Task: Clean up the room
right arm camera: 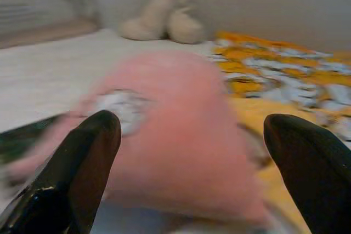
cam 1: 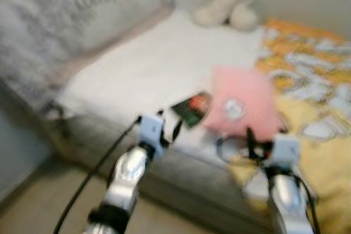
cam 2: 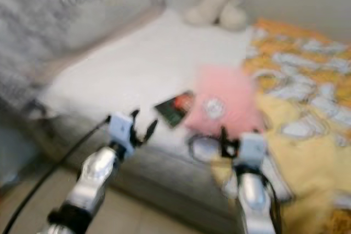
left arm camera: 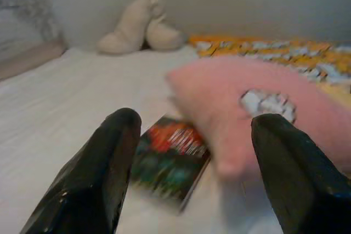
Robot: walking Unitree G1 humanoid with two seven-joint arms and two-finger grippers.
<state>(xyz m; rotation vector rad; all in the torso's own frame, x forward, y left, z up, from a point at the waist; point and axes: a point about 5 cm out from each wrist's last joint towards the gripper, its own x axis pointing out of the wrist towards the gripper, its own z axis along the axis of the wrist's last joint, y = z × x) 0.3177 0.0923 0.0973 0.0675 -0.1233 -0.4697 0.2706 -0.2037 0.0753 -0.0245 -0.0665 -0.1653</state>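
Pillow: pink, fuzzy, w/ a round white patch on its face (cam 1: 241,105); lies on the bed near the front edge, at the seam between white sheet and yellow blanket. Blurred in all views.
Book: dark cover w/ red/orange art (cam 1: 192,108); flat on the white sheet, just beside the pillow on its left, one corner touching or tucked under it, can't tell which.
Bed: white sheet (cam 1: 148,64) on the left part, grey side panel below the edge.
Blanket: yellow/orange w/ white pattern (cam 1: 312,75); covers the right part of the bed, hangs over the front edge.
Plush toy: cream-coloured, soft (cam 1: 227,6); at the far end of the bed against the wall, well apart from the pillow.
Headboard/wall on left: grey patterned fabric (cam 1: 66,20), too blurred for detail.
L gripper: (cam 1: 164,130) raised at the bed's front edge, just in front of the book; fingers (left arm camera: 98,173) spread wide apart, nothing between them; wrist view looks along them at book + pillow.
R gripper: (cam 1: 255,143) raised at the bed edge just in front of the pillow; fingers (right arm camera: 77,173) spread wide, holding nothing; pillow sits ahead between them in the wrist view, not touching.
Floor: beige (cam 1: 33,206), lower left.
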